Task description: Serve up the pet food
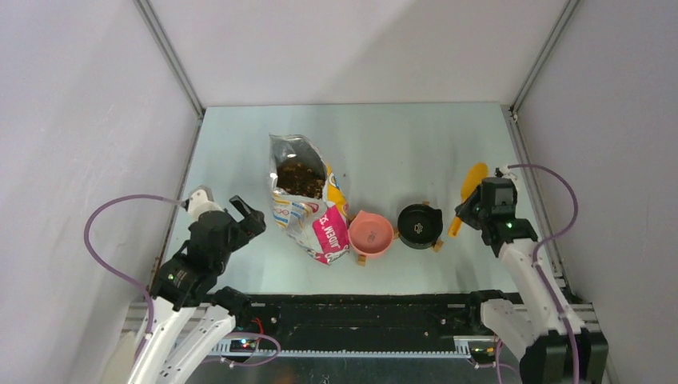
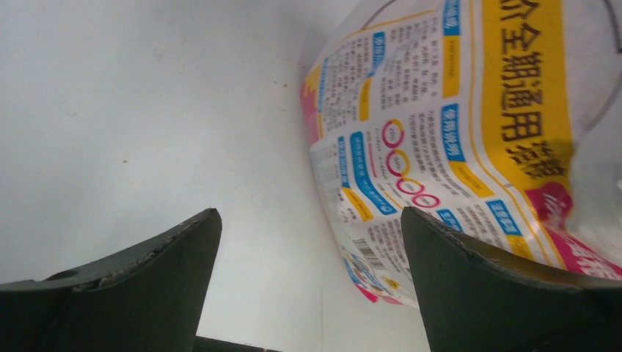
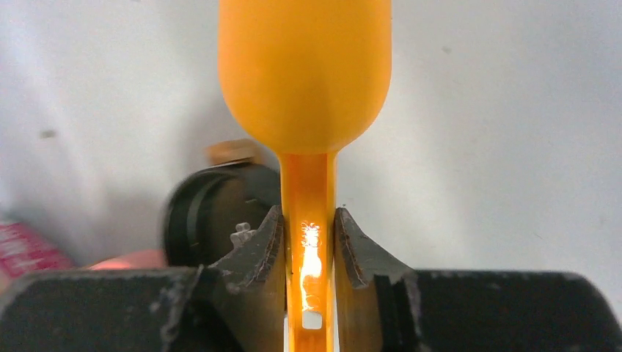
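Top external view: pet food (image 1: 301, 178) sits in the open bag (image 1: 316, 224), centre-left. The pink bowl (image 1: 370, 234) and black bowl (image 1: 420, 225) at centre show none. At right, the right gripper (image 3: 309, 227) clamps the yellow scoop (image 3: 304, 73) by its handle, while the left gripper (image 2: 309, 216) hangs wide apart beside the bag. Scooping and serving appear not yet begun.

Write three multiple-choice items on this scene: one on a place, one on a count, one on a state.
1. Where is the kibble? A in the open bag; B in a jar; C in a tin.
2. How many bowls are there? A one; B two; C three.
3. The right tool is: A open; B shut on the scoop; C out of view.

Key: 1 A, kibble shows in the bag's open top. 2 B, a pink bowl and a black bowl stand side by side. 3 B, its fingers pinch the scoop's handle.
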Robot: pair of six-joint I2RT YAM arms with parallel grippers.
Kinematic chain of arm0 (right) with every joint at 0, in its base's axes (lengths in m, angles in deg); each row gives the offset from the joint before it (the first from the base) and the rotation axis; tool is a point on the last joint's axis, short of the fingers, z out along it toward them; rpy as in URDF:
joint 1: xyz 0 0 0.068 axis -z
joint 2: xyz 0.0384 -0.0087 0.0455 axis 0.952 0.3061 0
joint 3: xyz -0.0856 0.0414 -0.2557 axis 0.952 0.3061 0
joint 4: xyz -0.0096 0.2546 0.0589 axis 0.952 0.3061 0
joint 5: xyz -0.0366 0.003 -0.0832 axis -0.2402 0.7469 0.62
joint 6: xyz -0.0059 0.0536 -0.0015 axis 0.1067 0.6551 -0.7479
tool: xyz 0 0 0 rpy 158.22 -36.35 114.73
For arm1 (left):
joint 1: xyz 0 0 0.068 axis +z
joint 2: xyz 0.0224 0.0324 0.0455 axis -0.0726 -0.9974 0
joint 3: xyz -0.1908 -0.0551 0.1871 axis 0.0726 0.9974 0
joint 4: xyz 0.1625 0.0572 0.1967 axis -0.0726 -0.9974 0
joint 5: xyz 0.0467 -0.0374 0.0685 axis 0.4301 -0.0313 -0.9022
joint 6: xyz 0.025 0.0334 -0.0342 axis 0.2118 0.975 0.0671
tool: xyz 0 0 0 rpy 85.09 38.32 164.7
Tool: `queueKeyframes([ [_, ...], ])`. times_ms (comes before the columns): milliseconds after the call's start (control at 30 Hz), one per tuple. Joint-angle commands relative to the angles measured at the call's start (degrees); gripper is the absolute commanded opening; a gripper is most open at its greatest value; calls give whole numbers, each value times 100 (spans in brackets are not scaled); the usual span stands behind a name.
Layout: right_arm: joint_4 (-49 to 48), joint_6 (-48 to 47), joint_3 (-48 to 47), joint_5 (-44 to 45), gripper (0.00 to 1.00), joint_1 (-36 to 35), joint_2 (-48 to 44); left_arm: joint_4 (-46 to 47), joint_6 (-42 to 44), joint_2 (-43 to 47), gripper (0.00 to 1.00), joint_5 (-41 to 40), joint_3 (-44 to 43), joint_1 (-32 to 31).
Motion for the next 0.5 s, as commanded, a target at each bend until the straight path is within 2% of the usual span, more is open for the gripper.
queueKeyframes([
  [0,-132,-426,-529,-1433,0,22,-911,556,454,271,99,589,-198,26],
  [67,-236,-446,-619,-2547,0,15,-1267,891,622,420,99,1051,-153,26],
  [167,-732,-241,-673,-4663,0,-43,-1407,1485,794,631,100,1773,-132,23],
  [233,-1229,51,-677,-5708,0,-207,-1417,2026,883,760,99,2287,-97,25],
  [333,-2151,735,-678,-6458,0,-625,-1394,2936,832,826,99,3376,42,23],
  [467,-3634,1886,-680,-7201,0,-1351,-1172,4142,583,389,99,4260,22,25],
])
